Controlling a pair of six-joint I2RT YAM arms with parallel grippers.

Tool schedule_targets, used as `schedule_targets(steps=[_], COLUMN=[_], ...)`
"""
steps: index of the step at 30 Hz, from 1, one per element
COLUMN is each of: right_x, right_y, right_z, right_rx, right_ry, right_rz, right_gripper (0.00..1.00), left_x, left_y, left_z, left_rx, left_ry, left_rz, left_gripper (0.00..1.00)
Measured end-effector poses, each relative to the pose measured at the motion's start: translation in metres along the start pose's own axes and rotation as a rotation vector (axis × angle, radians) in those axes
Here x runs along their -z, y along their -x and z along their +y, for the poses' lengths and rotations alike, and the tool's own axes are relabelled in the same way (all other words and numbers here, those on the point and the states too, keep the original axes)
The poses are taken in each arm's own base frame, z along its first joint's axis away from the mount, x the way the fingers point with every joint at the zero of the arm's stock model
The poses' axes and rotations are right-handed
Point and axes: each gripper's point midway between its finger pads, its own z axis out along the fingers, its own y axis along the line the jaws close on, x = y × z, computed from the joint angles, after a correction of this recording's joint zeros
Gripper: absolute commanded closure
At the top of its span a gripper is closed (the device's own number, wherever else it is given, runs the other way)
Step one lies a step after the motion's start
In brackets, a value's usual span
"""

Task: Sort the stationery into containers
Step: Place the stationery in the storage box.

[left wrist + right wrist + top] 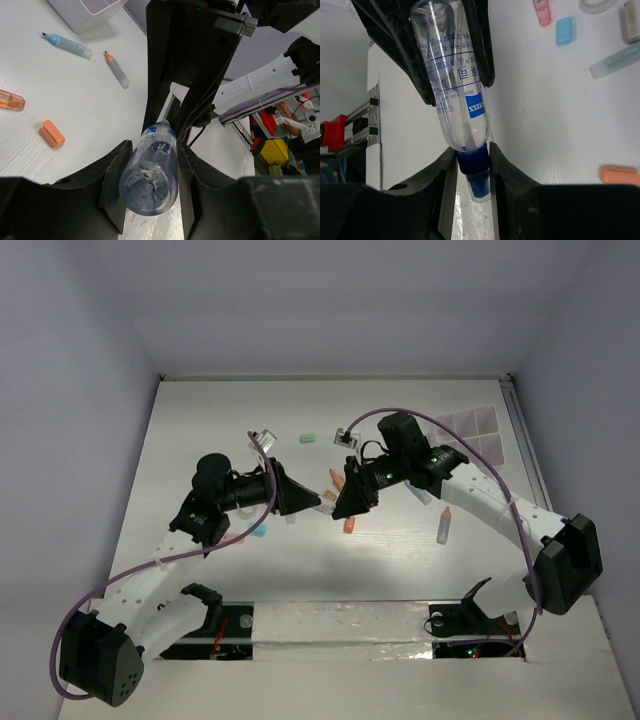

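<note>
In right hand (472, 152), seemingly: blue-capped bottle (454, 75)

The left tool (152, 170) and right tool (472, 160) hemmed the clear bottle (452, 85), an orange eraser (349, 525) and pens (443, 525) cluttered its right side, and its near side was bare tabletop (330, 565).

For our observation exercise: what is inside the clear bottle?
Seemingly a thin tube runs inside the clear bottle toward its blue cap; the right gripper covers the cap's sides.

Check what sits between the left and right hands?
A clear bottle spans the gap: the right hand pinches its blue cap, the left hand grips its body. Both wrist views show it.
</note>
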Motion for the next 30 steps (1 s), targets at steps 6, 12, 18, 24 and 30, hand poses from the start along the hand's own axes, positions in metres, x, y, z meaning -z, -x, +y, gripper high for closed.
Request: schedule_targets(steps=[6,12,18,24,30], right_x=[0.001,0.01,0.038,0.05,0.035], right_y=[0.0,0.014,0.049,0.07,0.084], right_z=[0.0,0.0,0.033,0.049,0.035], right_rx=[-0.001,-0.02,0.105,0.13,0.024], right_ry=[0.003,-0.032,-0.038,0.001,0.078], right_rz=[-0.001,-0.06,-0.284,-0.507,-0.592], right_gripper=[0.71,0.11,0.0,0.0,0.0], left_x=[0.0,0.003,0.018,0.043,0.052], left_y=[0.001,0.02,0.063,0.083,0.1], left_z=[-0.001,-0.003,-0.019,-0.021,-0.022], left_rx=[0.002,-0.01,-0.012,0.09,0.185], left_ry=[0.0,0.044,0.064,0.013,-0.06], left_rz=[-0.003,-0.104,-0.363,-0.653,-0.78], left_gripper=[1.0,1.0,1.0,1.0,1.0])
